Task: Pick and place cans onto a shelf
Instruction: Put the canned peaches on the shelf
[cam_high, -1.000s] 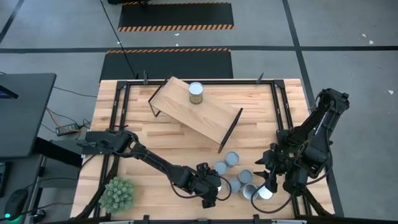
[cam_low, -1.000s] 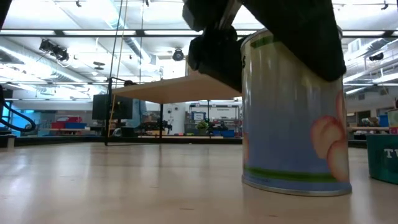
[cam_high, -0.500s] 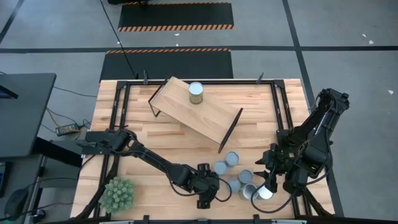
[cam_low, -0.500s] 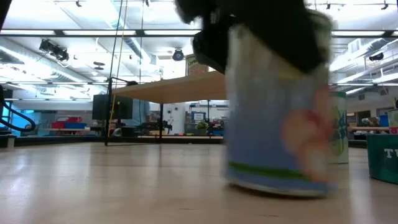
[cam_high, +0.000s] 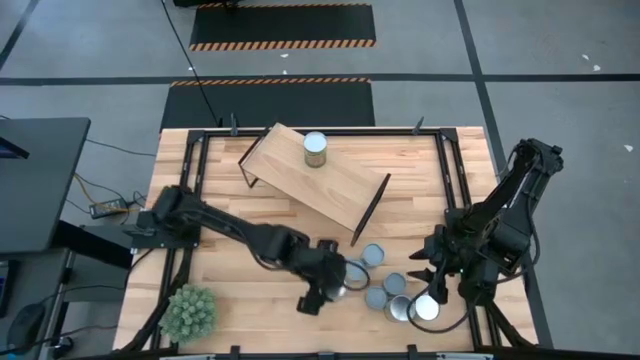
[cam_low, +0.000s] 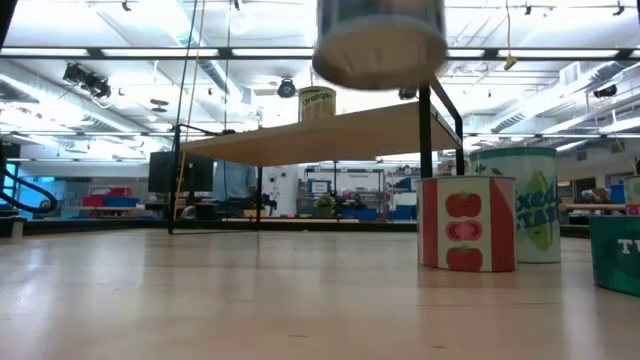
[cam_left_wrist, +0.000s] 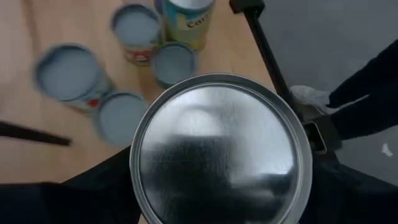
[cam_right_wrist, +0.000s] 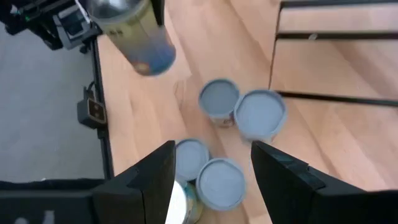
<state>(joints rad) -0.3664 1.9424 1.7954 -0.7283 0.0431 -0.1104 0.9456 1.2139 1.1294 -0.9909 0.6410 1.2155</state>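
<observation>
Left gripper (cam_high: 330, 283) is clamped on a can (cam_low: 380, 40), lifted off the table (upright). We see the shelf (cam_high: 340, 190) up-table, just beyond it; left arm is nearer. Right gripper (cam_high: 432, 283) is apart over the other cans (cam_high: 390, 295).

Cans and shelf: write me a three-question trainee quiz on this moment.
1. True or false: the can in the left gripper stands on the table.
2. How many cans stand on the shelf?
3. The right gripper is: A) over the shelf; B) by the cluster of cans on the table; C) beside the plant.

Key: 1 false, it hangs clear above the table. 2 one. 3 B.
</observation>
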